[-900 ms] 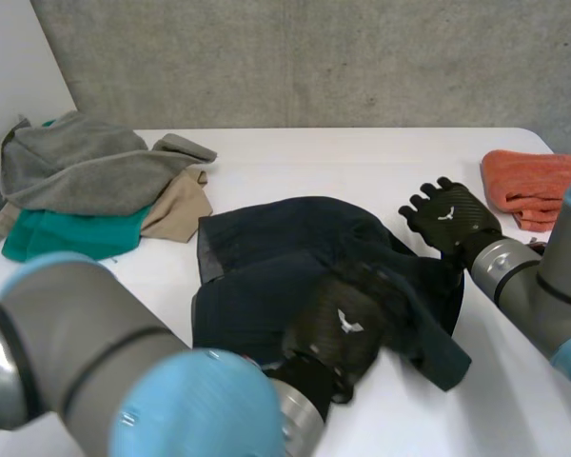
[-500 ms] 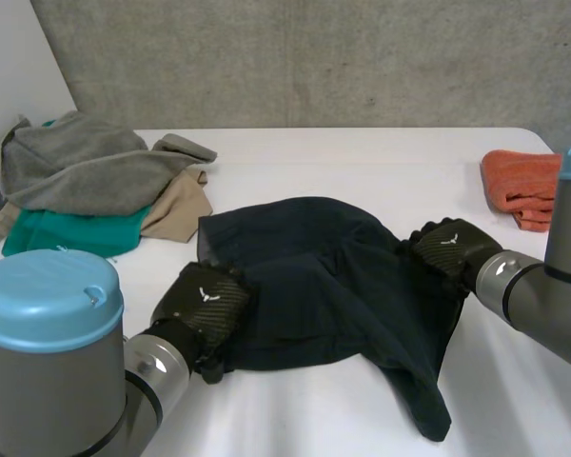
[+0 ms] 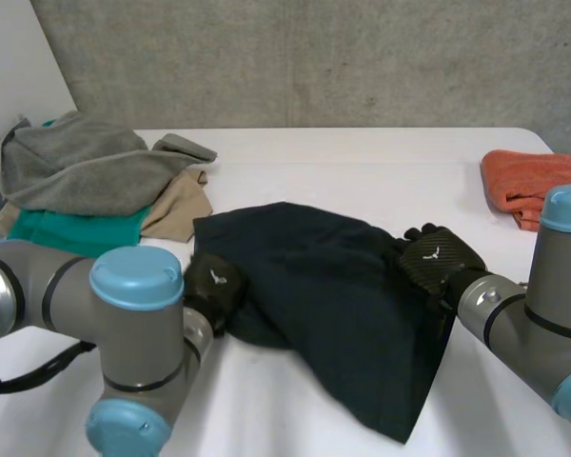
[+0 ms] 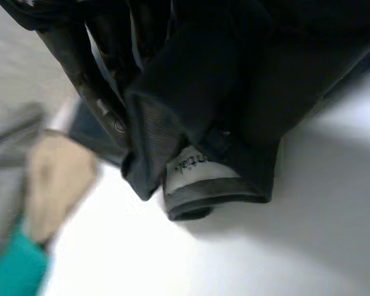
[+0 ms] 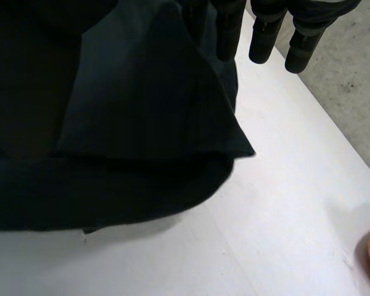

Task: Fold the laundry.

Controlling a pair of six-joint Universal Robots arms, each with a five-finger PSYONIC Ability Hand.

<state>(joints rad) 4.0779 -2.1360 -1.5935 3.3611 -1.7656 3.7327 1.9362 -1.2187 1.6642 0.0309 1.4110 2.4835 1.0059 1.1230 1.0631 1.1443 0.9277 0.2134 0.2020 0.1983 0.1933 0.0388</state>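
Navy cloth under both hands: the dark garment (image 3: 333,295) lies rumpled on the white counter (image 3: 362,162), apparently mid-fold. The left hand (image 3: 214,284) is at the garment's left edge, its fingers (image 4: 89,74) clamped on a bunched hem beside a pale label (image 4: 194,169). The right hand (image 3: 436,259) sits on the garment's right edge; whether it has a grip cannot be told. A laundry pile (image 3: 86,181) lies right next to the garment's far left corner, an orange towel (image 3: 523,186) beyond its right side. The risk: a bunched, one-sided hold could slip or drag the loose near flap, leaving a crooked fold.
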